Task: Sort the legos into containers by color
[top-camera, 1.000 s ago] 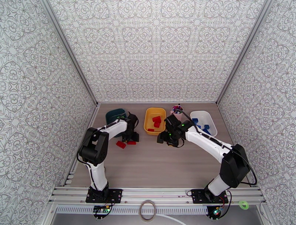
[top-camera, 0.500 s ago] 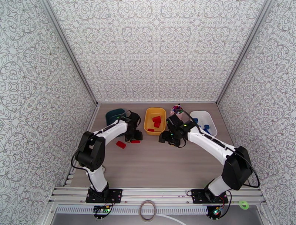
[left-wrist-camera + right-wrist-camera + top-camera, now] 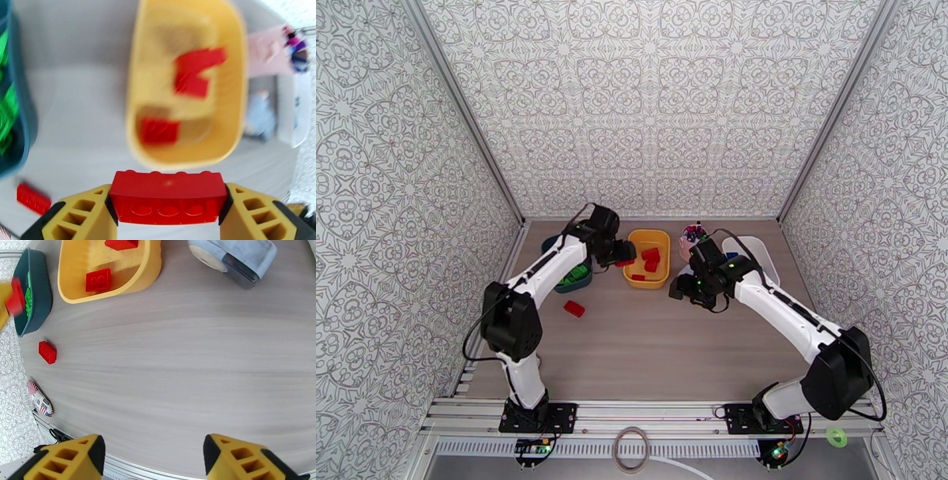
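Overhead, the left gripper (image 3: pixel 618 254) hangs between the teal tub (image 3: pixel 573 288) and the yellow tub (image 3: pixel 638 243), with a held red brick (image 3: pixel 626 262) just visible at its tip. Its arm covers much of the teal tub, so few green bricks (image 3: pixel 573 276) show. The right arm hides most of the white tub (image 3: pixel 758 251), and the right gripper (image 3: pixel 681 289) is too dark to read from here. A loose red brick (image 3: pixel 573 308) lies on the table (image 3: pixel 656 347).

The left wrist view is badly blurred. The fingers (image 3: pixel 85 215) clamp the ends of the held red brick, just short of the yellow tub's near rim, where red bricks (image 3: pixel 160 131) smear together.

From the right wrist, the jaws stand apart over bare table with nothing between them. A grey box (image 3: pixel 237 257) is cut off at the top edge.
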You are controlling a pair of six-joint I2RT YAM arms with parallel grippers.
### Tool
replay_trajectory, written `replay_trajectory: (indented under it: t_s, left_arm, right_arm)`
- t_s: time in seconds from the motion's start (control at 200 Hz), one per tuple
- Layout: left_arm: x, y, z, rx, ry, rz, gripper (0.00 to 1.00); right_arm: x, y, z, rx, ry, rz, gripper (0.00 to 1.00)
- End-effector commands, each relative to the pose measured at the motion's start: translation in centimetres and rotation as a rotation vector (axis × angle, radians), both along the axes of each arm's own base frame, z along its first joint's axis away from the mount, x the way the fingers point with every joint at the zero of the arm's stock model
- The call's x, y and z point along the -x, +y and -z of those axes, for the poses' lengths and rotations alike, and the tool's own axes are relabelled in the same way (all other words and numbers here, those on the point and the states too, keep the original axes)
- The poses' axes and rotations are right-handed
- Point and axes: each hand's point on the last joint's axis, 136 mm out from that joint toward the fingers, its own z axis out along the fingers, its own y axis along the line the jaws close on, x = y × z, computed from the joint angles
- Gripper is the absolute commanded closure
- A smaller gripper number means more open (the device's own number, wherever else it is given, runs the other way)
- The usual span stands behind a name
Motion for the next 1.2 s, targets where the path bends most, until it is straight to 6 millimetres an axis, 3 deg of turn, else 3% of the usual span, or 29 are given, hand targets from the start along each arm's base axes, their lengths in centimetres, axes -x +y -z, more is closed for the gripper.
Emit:
replay_trajectory:
  t_s: [0.0, 0.065, 0.25, 0.52, 0.885, 1.195]
  left_arm:
    - [-1.1, -1.9, 0.9, 0.023, 0.039, 0.005, 0.2]
    - [-1.6, -2.2, 0.7, 0.014, 0.034, -0.002, 0.11]
    - [-1.3, -1.7, 0.1, -0.018, 0.028, -0.014, 0.1]
    - [2.6, 3.5, 0.0, -0.193, 0.036, -0.124, 0.09]
    - [10.3, 11.4, 4.9, -0.266, 0.168, -0.411, 0.11]
    - [13.1, 15.9, 8.5, -0.212, 0.257, -0.63, 0.21]
  right_arm:
    - [0.8, -1.3, 0.1, 0.027, 0.002, 0.001, 0.3]
    - [1.0, -1.4, 0.0, 0.028, 0.0, 0.003, 0.3]
    - [1.4, -2.0, 0.0, 0.036, -0.009, 0.013, 0.27]
    - [1.0, -1.4, 0.3, 0.02, -0.01, -0.011, 0.25]
    - [-0.6, 1.7, 0.3, -0.004, -0.003, -0.102, 0.25]
    - [-0.5, 5.6, 0.6, 0.017, 0.004, -0.225, 0.27]
